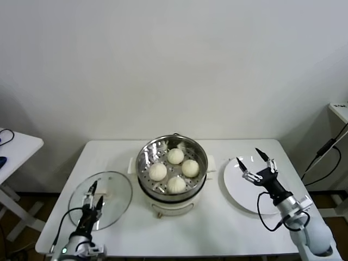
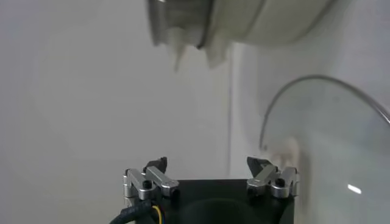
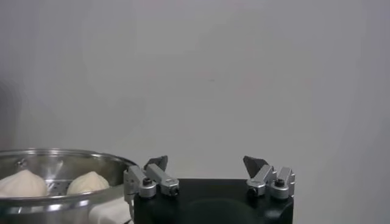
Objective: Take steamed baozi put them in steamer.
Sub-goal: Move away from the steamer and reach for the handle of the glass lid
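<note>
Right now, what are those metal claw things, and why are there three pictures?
They are a robot's two hands, called grippers. One picture looks down from its head; the other two come from cameras on its wrists. On the white table sits a shiny steamer with four baozi inside. The glass lid lies beside it, under the left gripper. The right gripper hovers over an empty white plate. Both have their jaws open and hold nothing.
</note>
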You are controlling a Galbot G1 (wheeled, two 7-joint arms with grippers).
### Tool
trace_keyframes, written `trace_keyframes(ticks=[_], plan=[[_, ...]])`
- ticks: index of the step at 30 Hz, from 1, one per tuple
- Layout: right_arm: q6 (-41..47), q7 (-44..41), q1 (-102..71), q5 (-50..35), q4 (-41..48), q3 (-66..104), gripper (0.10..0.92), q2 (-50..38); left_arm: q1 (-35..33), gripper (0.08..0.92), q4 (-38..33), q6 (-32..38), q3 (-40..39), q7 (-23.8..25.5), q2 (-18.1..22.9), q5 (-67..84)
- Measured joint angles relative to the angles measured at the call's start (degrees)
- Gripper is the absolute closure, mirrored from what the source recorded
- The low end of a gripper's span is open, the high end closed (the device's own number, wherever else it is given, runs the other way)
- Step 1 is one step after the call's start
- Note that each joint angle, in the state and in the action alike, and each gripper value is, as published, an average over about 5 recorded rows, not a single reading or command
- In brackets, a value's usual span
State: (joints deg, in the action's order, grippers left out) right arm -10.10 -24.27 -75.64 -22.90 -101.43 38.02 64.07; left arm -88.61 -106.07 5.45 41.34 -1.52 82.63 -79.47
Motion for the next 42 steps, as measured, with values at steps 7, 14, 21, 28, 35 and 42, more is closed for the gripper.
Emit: trace_keyframes(ticks=[7, 14, 21, 28, 35, 42], plan=[[-0.4, 0.0, -1.0, 0.7, 0.3, 1.0, 0.203, 1.4, 2.9, 0.177, 4.5, -0.8, -0.1, 0.8, -0.3, -2.7], [-0.8, 0.0, -1.9, 1.3, 0.6, 1.7, 0.203, 2.4, 5.5, 0.177, 7.5, -1.8, 0.1, 1.4, -0.8, -3.8], [-0.9, -0.2, -2.3, 1.8, 0.8, 2.2, 0.203, 3.0, 7.9, 0.177, 10.0, -2.8, 0.0, 1.8, -1.7, -3.9], [-1.0, -0.5, -2.5, 2.5, 1.0, 2.3, 0.203, 3.8, 10.1, 0.177, 11.9, -3.4, -0.6, 1.8, -2.0, -3.9], [-1.0, -0.6, -2.4, 2.7, 1.4, 2.4, 0.203, 4.0, 12.1, 0.177, 13.8, -3.6, -0.9, 1.5, -2.3, -3.7], [-1.0, -0.8, -2.4, 3.0, 1.7, 2.5, 0.203, 4.4, 13.7, 0.177, 15.3, -3.9, -1.2, 0.9, -2.2, -3.3]])
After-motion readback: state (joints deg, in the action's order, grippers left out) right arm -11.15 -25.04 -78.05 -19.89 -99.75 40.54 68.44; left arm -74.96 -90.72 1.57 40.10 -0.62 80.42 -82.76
